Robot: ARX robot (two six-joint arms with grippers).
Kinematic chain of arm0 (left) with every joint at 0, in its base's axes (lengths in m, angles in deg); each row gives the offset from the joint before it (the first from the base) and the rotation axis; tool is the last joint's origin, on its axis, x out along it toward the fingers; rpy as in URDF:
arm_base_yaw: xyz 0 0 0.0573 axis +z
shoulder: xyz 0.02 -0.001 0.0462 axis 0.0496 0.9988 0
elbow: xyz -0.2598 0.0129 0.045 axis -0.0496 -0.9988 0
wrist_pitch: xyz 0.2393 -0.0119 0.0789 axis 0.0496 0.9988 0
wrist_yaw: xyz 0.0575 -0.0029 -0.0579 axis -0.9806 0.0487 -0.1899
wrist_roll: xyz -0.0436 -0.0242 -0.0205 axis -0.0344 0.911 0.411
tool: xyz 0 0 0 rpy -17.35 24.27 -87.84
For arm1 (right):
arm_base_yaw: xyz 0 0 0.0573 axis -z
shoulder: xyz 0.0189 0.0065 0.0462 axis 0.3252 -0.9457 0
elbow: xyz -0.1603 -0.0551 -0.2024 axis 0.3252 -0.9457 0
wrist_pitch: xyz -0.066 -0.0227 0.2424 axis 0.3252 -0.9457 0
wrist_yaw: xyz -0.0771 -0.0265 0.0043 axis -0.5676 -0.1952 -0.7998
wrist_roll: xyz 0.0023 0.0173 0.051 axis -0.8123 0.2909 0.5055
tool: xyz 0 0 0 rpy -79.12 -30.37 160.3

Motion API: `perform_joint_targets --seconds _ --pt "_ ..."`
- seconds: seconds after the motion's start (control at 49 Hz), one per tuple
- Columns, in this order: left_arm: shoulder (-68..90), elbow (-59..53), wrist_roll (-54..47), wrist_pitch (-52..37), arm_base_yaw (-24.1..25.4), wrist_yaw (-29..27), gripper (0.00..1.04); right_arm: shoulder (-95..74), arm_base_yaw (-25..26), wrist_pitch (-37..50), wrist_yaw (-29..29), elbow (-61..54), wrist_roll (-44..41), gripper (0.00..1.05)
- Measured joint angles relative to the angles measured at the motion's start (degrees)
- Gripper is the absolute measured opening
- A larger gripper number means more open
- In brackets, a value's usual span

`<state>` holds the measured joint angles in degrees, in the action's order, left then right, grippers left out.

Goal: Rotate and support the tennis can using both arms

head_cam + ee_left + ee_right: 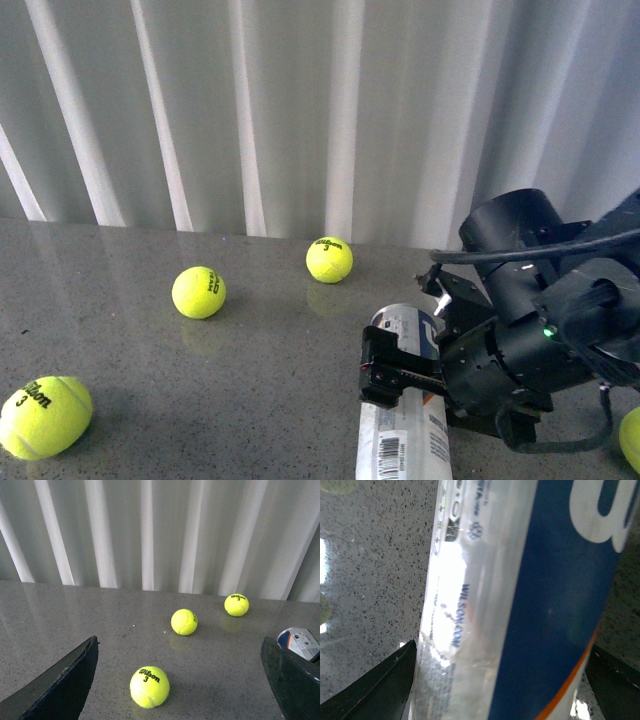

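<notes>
While the right arm (520, 300) leans in from the robot's right side, its right gripper (400, 372) sits across the tennis can (403, 440), which lies flat on the grey speckled worktop (200, 380) with one end pointing away from the robot toward the pale ribbed backdrop (300, 100). From the right wrist view the can (520, 580) fills the whole gap of the gripper (502, 650). Both black fingers (375, 685) press against its clear, blue-banded sides, so the gripper is closed on the can. A small green light (548, 330) glows on the arm, and a black cable (520, 255) loops over it.

The left arm does not appear in the front view. Its wrist camera shows the left gripper (178, 650) spread wide with nothing between its fingers (60, 685), held above bare worktop. The end of the can (299, 641) peeks in just beside one finger.

Four yellow tennis balls lie loose. The nearest ball (45, 416), printed with a 3, rests well to the left of the can. The middle ball (199, 292) sits farther back, and the far ball (329, 259) lies near the backdrop, just beyond the can's far end. A fourth ball (631, 440) is cut off at the right edge, beside the right arm. None of them touches the can or the other balls.
</notes>
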<state>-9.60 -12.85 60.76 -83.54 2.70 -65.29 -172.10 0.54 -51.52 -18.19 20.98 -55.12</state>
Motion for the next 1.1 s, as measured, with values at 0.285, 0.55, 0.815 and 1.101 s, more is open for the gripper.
perform_joint_targets --seconds 0.285,0.55,0.815,1.101 --pt "0.0 0.0 0.0 0.0 0.0 0.0 0.98 -2.7 -0.2 -5.5 -1.5 5.1 -9.6 0.75" --pt "0.0 0.0 0.0 0.0 0.0 0.0 0.98 1.4 -0.3 -7.4 -3.0 5.3 -28.2 0.48" --pt "0.0 0.0 0.0 0.0 0.0 0.0 0.98 4.8 -1.4 -4.6 -5.1 5.2 -78.5 0.27" --pt "0.0 0.0 0.0 0.0 0.0 0.0 0.98 -0.5 -0.7 -2.9 -2.7 5.2 -106.9 0.18"
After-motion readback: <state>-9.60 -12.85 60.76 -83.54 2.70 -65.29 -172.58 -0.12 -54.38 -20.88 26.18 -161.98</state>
